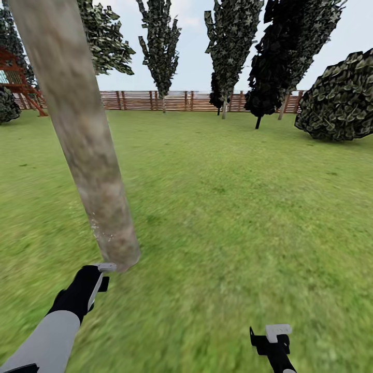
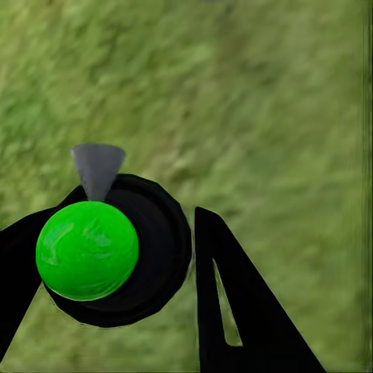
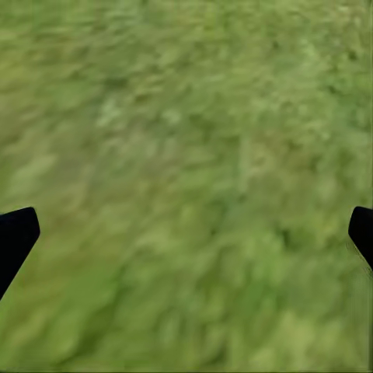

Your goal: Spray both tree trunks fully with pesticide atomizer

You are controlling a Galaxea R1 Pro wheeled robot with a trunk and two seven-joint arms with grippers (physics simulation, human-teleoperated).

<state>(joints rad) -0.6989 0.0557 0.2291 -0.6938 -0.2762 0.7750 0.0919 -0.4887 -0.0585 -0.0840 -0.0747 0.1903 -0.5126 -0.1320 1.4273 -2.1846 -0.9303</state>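
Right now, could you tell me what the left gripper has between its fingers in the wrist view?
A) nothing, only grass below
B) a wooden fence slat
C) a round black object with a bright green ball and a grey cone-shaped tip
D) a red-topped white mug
C: in the left wrist view the left gripper has its fingers around a round black object bearing a bright green ball and a grey cone tip, with lawn beneath.

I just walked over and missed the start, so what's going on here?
A two-armed robot stands on a lawn close to a thick pale tree trunk. Its left gripper holds a dark object with a bright green ball and a small grey cone, probably the atomizer, near the trunk's base. The right gripper hangs open and empty above grass.
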